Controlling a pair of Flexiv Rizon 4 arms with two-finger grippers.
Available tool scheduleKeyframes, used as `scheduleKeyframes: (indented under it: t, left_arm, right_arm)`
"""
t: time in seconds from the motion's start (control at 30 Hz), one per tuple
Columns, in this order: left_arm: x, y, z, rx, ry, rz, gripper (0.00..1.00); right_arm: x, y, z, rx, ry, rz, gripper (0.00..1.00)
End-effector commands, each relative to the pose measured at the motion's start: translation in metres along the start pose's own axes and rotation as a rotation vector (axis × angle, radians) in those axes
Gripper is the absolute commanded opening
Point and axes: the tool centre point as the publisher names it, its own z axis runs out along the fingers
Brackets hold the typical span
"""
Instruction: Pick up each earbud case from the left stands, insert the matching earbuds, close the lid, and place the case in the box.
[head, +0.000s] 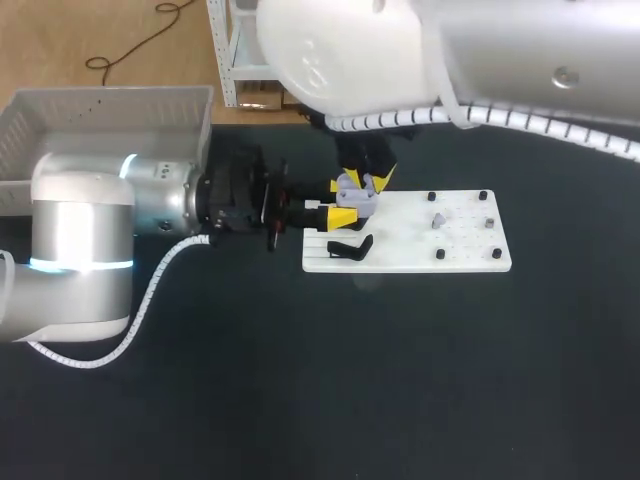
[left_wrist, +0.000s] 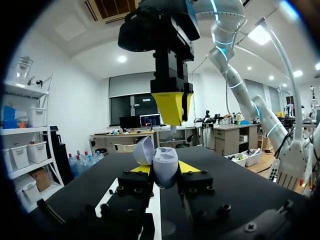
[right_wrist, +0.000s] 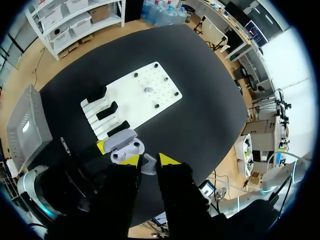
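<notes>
While left tool (left_wrist: 165, 168) clamps the open earbud case (left_wrist: 165, 159) over the stand board (head: 462, 247), toward the desk's far edge, right tool (right_wrist: 149, 159) apparently pinches an earbud (right_wrist: 148, 164) just above it. Advised: align with cavity, lower slowly, release once seated.

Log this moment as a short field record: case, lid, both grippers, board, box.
case: lavender earbud case, held over the stand end of the board
lid: lid open
left gripper: left gripper shut on the case
right gripper: right gripper just above the case, grey earbud between its fingers
board: white board with black stands
box: grey box behind the left arm
</notes>
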Motion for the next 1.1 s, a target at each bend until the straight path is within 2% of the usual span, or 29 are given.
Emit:
scheduleKeyframes:
  t: [0.03,1.1]
  left_arm:
    - [0.001,-0.001,0.001,-0.005,0.000,0.002,0.00]
    - [0.001,-0.001,0.001,-0.005,0.000,0.002,0.00]
  right_arm:
    - [-0.003,0.009,0.000,0.022,0.001,-0.006,0.00]
    - [-0.007,0.014,0.016,0.074,0.052,-0.018,0.00]
